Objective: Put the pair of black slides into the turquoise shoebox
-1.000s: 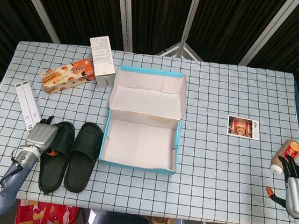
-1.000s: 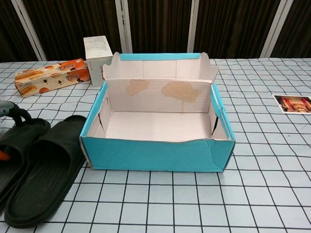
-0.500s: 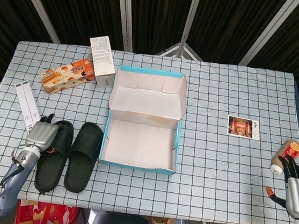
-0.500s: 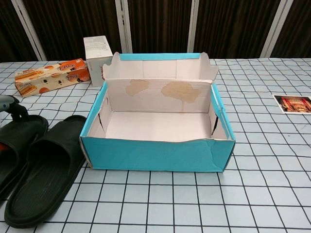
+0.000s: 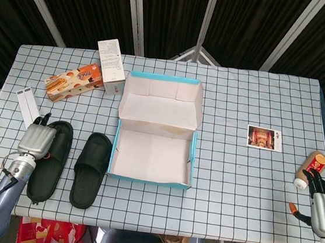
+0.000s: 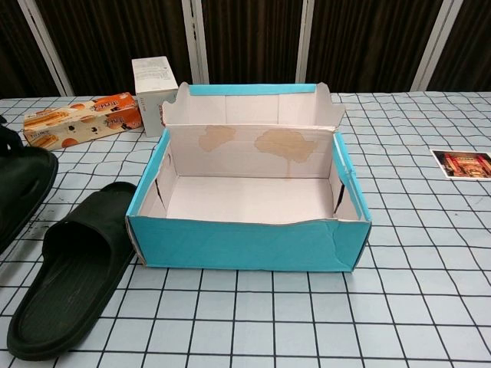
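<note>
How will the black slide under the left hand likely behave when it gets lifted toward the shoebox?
The outer slide looks like soft foam, so probably light. Held at its toe end by the left hand, the long heel may droop. Its matte surface should resist slipping.

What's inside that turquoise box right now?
Nothing visible: the turquoise shoebox shows only its bare white floor. Both black slides are outside it. The chest view shows the floor behind its front wall.

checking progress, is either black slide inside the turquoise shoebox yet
No, the turquoise shoebox is empty; both black slides are outside it.
</note>
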